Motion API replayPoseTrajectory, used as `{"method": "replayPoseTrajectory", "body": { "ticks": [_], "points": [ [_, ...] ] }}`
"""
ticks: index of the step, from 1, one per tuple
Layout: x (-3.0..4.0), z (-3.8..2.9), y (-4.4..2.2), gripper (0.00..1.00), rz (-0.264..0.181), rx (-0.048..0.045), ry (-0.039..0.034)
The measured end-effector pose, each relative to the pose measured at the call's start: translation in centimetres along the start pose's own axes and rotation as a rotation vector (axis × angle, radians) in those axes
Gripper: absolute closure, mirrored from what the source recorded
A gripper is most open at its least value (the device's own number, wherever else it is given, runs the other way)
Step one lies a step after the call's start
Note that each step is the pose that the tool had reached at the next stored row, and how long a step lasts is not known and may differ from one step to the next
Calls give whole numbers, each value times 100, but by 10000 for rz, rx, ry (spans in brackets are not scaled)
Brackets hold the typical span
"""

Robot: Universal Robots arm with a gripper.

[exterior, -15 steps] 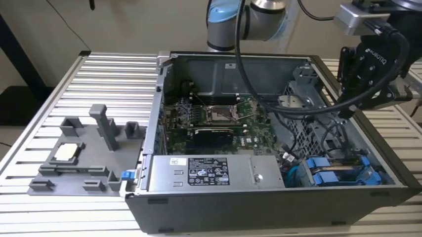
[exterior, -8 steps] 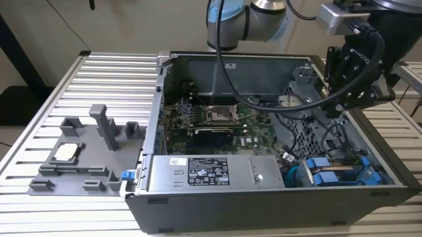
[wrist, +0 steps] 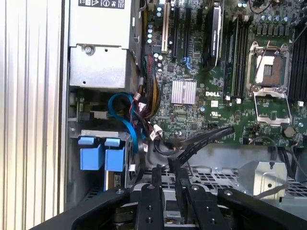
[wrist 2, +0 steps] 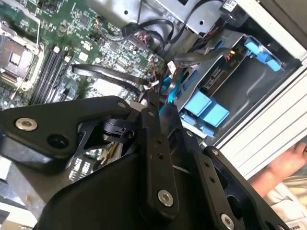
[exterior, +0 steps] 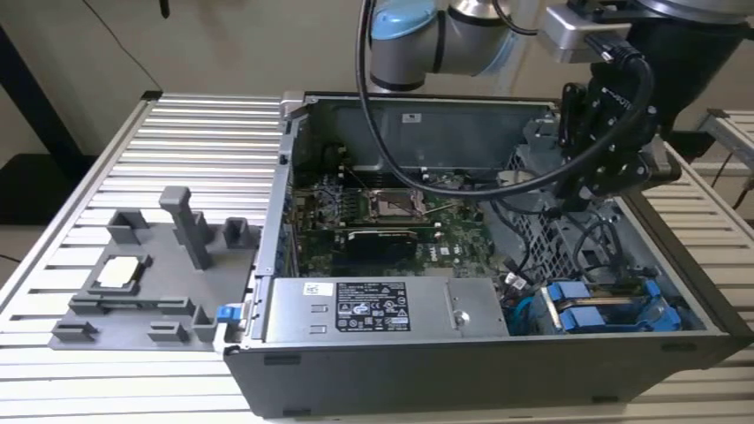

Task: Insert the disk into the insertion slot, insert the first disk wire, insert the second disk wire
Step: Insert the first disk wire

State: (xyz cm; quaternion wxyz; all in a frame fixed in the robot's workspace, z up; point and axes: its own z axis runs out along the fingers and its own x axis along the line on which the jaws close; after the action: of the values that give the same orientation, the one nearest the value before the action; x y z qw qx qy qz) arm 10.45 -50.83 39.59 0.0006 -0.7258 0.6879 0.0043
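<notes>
The disk (exterior: 603, 316) lies low in the open computer case's near corner at the exterior view's right, its bright blue carrier (wrist: 98, 153) showing in both wrist views (wrist 2: 206, 110). The insertion slot (exterior: 545, 247), a grey cage with a perforated wall, stands beside it. My gripper (exterior: 585, 196) hangs above that cage. Its fingers (wrist: 157, 177) stand close together, and the end of a black flat disk wire (wrist: 206, 136) sits at their tips (wrist 2: 154, 98). A second black flat wire (wrist 2: 103, 72) runs next to it, and a blue cable (wrist: 125, 120) loops close by.
A grey power supply box (exterior: 365, 309) with a white sticker fills the case's near side, with the green motherboard (exterior: 377, 221) behind it. A grey fixture (exterior: 154, 265) stands on the slatted table at the exterior view's left. A person's hand (wrist 2: 288, 165) rests outside the case wall.
</notes>
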Motion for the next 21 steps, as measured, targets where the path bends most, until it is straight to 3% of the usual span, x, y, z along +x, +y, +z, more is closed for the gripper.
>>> {"method": "replayPoseTrajectory", "body": {
  "ticks": [5, 9, 14, 21],
  "points": [
    [-3, 3, 71, 73, -250, 5, 9],
    [-6, 22, 71, 73, -909, 20, 45],
    [-12, 73, 151, 73, -967, 356, 88],
    [-43, 134, 208, 73, -851, 673, 128]
  ]
}}
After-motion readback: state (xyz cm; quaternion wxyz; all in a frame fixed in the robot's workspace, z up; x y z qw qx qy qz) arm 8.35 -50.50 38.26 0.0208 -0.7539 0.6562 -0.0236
